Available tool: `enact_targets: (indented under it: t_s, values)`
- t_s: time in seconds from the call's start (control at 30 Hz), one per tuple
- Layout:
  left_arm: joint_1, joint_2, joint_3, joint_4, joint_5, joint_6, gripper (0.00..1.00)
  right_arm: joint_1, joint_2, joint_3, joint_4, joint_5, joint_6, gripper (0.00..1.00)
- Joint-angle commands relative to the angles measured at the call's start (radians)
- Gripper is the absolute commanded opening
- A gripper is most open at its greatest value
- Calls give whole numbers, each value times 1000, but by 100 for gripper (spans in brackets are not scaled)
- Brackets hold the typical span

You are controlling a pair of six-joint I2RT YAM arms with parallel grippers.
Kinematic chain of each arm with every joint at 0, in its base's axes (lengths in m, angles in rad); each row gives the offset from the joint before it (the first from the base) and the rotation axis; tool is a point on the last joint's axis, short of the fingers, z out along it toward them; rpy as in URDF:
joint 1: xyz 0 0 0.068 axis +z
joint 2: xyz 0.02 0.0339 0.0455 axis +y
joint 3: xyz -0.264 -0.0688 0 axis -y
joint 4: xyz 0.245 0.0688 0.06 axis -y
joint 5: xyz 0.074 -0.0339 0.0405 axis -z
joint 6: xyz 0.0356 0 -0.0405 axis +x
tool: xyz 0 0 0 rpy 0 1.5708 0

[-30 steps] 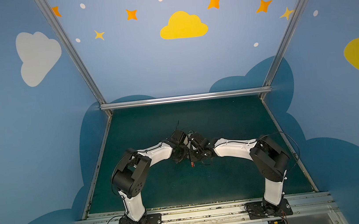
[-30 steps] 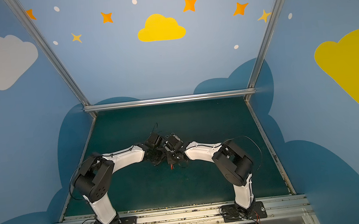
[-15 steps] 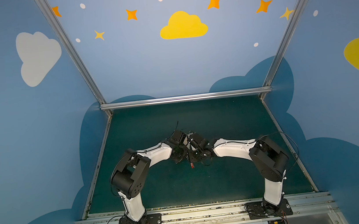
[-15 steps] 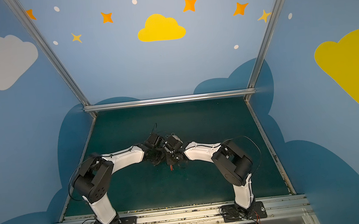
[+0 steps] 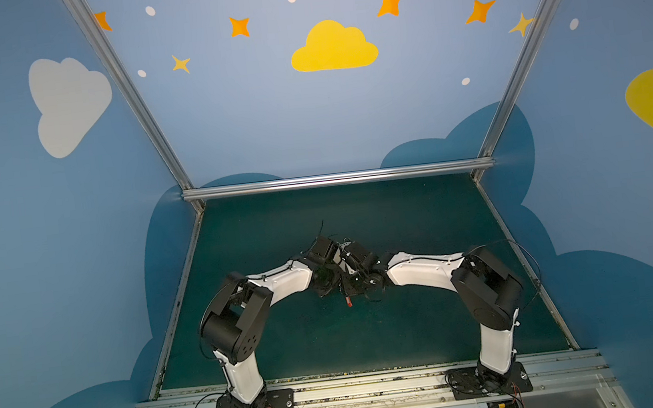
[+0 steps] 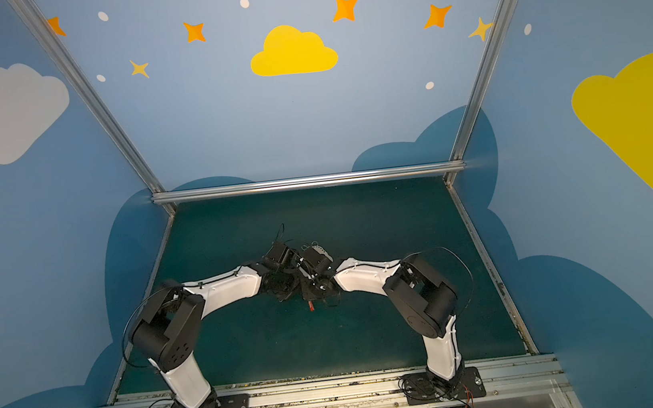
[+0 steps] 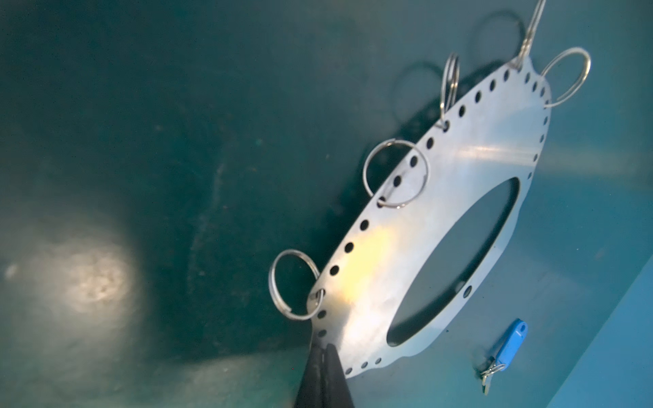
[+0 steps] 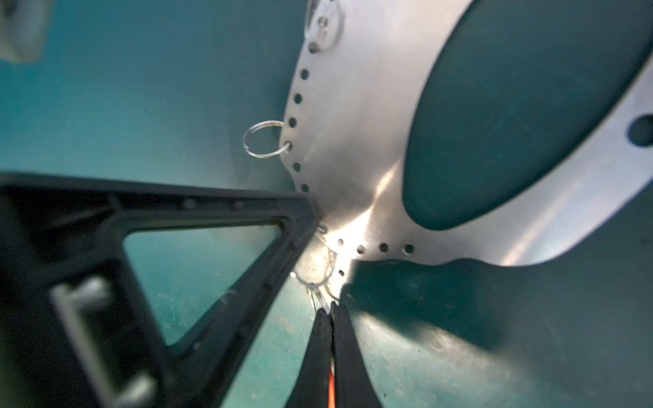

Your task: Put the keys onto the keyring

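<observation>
A robot test booth in a lab: blue panel walls [image 5: 51, 265] painted with clouds and stars, framed by bare aluminium bars [image 5: 334, 179]. A left arm [image 5: 283, 281] and a right arm [image 5: 424, 271] are bolted to a metal rail [image 5: 379, 387] at the near edge of a dark green mat [image 5: 352, 336].

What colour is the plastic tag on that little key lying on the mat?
The tag is blue, clearest in the left wrist view.
</observation>
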Motion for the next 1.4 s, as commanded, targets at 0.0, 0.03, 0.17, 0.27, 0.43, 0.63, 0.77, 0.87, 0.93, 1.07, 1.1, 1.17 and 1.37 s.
enact_targets:
  t_s: [0.0,0.03,0.17,0.27,0.43,0.63,0.77,0.87,0.93,1.07,1.1,1.17,1.37]
  values:
    - [-3,-27,-25,13,-28,-27,4,-8,-27,-24,-31,42,26,0]
    - [-7,-26,-31,23,-31,-36,4,-9,-22,-16,-43,52,32,0]
    - [-22,-14,-39,33,-40,-51,4,-12,-14,-9,-51,67,48,0]
    - [-27,-9,-41,38,-39,-59,4,-14,1,4,-59,62,44,0]
    - [-30,-13,-32,27,-51,-53,4,-11,25,34,-103,71,45,0]
    - [-33,-9,-32,22,-49,-53,4,-15,17,22,-98,96,56,0]
    - [-35,-12,-33,25,-53,-53,4,-12,39,44,-111,88,50,0]
    - [-36,-12,-32,25,-52,-55,4,-9,54,65,-119,80,42,0]
    - [-36,-14,-33,29,-52,-57,4,-8,66,78,-131,77,37,0]
    - [-38,-15,-33,31,-52,-60,4,-5,68,83,-128,76,36,0]
    - [-37,-17,-34,34,-51,-63,4,-5,68,83,-127,75,42,0]
    - [-38,-22,-44,46,-49,-74,4,-10,64,77,-111,67,57,0]
    - [-34,-67,-123,130,-80,-139,4,-49,0,-35,12,52,144,0]
